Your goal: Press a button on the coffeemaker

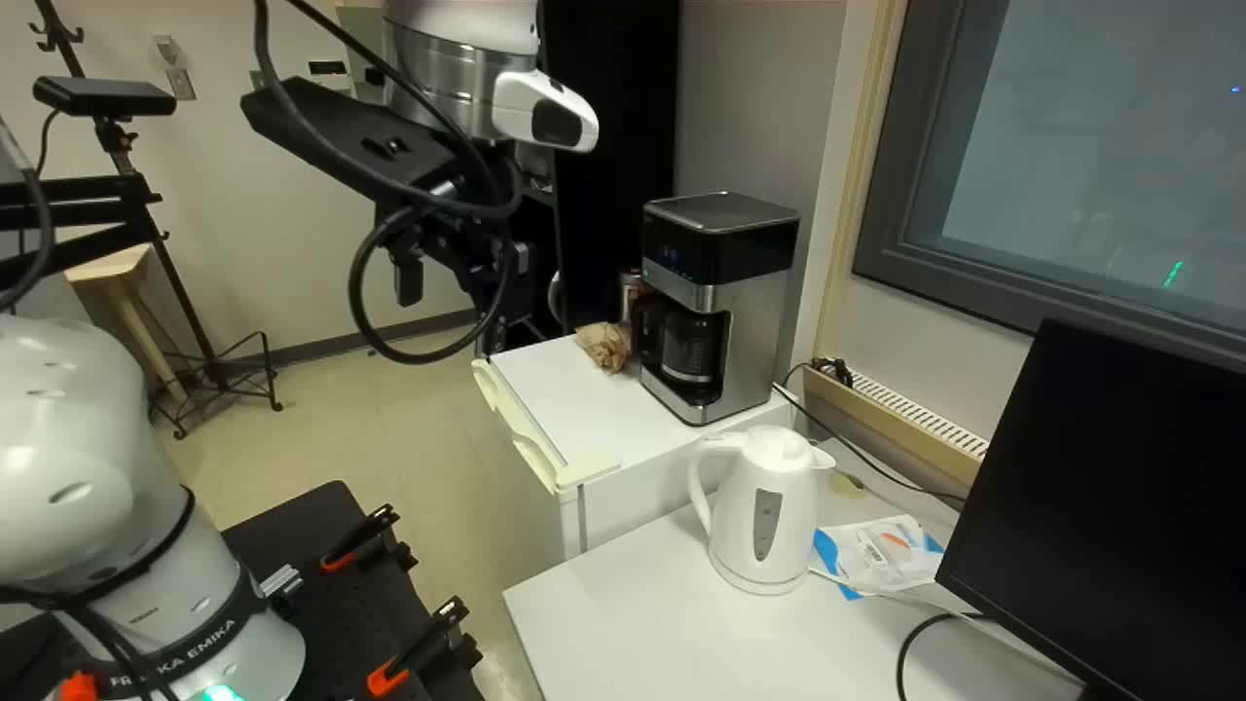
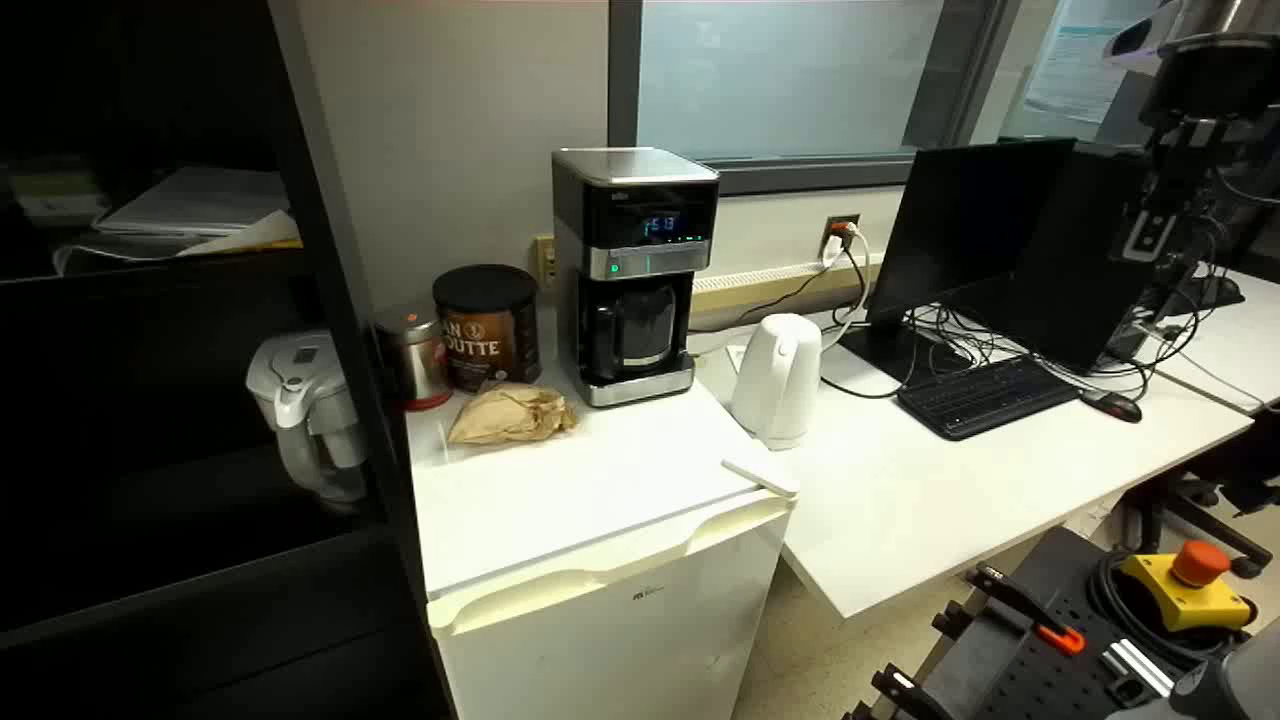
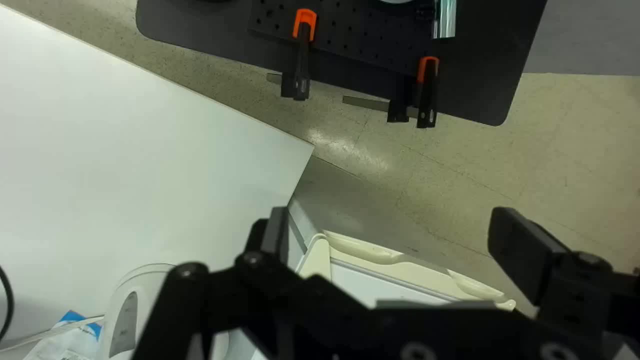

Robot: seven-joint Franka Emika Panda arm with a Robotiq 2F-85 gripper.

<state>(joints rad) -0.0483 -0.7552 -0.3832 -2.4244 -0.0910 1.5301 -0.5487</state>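
Observation:
The coffeemaker [image 1: 759, 336] is a black and silver boxy machine with a dark carafe. It stands upright on the white fridge top, and it also shows in an exterior view [image 2: 635, 205] with its front visible. That front has a lit blue display [image 2: 660, 225] and small green lights on the silver band [image 2: 650, 262]. My gripper [image 3: 391, 230] is open with nothing between its fingers in the wrist view. It hangs in the air in both exterior views [image 1: 453, 302] [image 2: 1150, 235], apart from the coffeemaker. The coffeemaker does not show in the wrist view.
A white kettle [image 1: 769, 516] stands on the white table [image 1: 642, 623] beside the fridge [image 2: 600, 500]. A paper bag [image 2: 510, 412], a coffee can [image 2: 487, 330] and a steel canister [image 2: 418, 360] sit near the coffeemaker. A monitor [image 2: 960, 230] and dark shelf [image 2: 330, 250] flank the area.

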